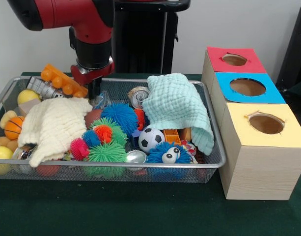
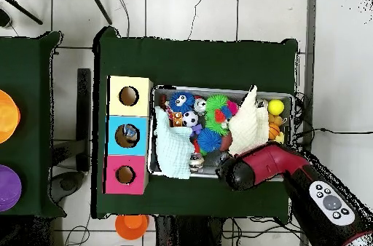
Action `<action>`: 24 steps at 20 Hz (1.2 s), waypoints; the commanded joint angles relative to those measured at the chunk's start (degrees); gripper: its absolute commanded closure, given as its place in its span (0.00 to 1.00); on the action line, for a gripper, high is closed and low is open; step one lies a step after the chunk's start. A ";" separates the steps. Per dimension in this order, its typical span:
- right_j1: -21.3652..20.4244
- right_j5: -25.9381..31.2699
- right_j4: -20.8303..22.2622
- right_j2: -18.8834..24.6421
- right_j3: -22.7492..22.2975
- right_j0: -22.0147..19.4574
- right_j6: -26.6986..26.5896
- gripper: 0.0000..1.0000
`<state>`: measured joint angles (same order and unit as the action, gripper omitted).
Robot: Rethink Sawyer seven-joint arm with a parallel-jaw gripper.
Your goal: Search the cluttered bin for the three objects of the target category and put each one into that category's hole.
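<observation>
Silver wire-mesh basket; mint-green waffle cloth right, cream cloth left; black-and-white toy football; green spiky ball; blue-surround hole between red-surround hole and yellow-surround hole.

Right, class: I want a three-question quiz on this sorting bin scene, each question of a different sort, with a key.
1. True or false: the gripper is down inside the wire-mesh basket.
2. Which hole lies between the other two in the wooden box? A red-surround, B blue-surround, C yellow-surround.
3. Fill in: the mint cloth drapes over the basket end nearest the ____.

Key: 1 true; 2 B; 3 wooden box. On 1, the gripper's tip sits between the orange block toy and the blue spiky ball.
</observation>
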<state>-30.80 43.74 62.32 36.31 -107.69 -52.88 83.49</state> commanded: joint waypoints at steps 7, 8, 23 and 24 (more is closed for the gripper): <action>-12.61 2.89 -11.06 12.29 -8.92 -7.94 -20.41 1.00; -13.66 3.79 -12.28 13.24 -9.42 -8.36 -20.76 1.00; -15.59 3.43 -15.50 17.38 -11.77 -7.84 -15.69 1.00; -15.84 3.45 -16.03 17.84 -11.97 -7.80 -15.32 1.00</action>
<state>-44.42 43.78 49.67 48.56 -116.20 -61.03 83.33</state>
